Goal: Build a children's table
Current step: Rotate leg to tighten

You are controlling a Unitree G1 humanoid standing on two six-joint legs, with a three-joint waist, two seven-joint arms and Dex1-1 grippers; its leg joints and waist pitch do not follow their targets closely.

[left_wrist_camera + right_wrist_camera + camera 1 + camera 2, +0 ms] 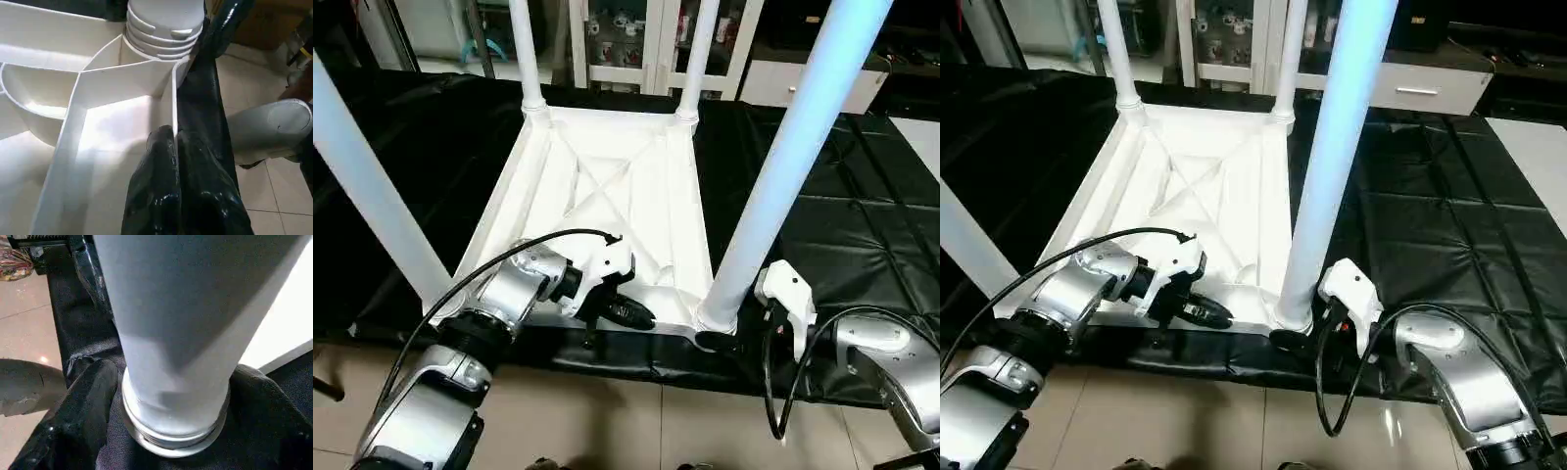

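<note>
— Legs (pixel 803 147) all point up. Why is our top (pixel 607 186) upside down on the black mat (pixel 862 225)?

— So we can push them into the corner holes.

— What does our left gripper (pixel 625 311) do?

— It pinches the near rim (pixel 172 112) tight, so the top stays put.

— And our right gripper (pixel 161 421)?

— Its fingers (pixel 83 411) sit apart around the near leg's bottom, to turn it snug, we think.

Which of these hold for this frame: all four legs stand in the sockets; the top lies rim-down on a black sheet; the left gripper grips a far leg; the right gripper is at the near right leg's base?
1. Four legs stand in the corner sockets: true.
2. The table top lies underside up on the black sheet: true.
3. The left gripper grips a far leg: false, it is at the top's near rim.
4. The right gripper is at the near right leg's base: true.
</note>
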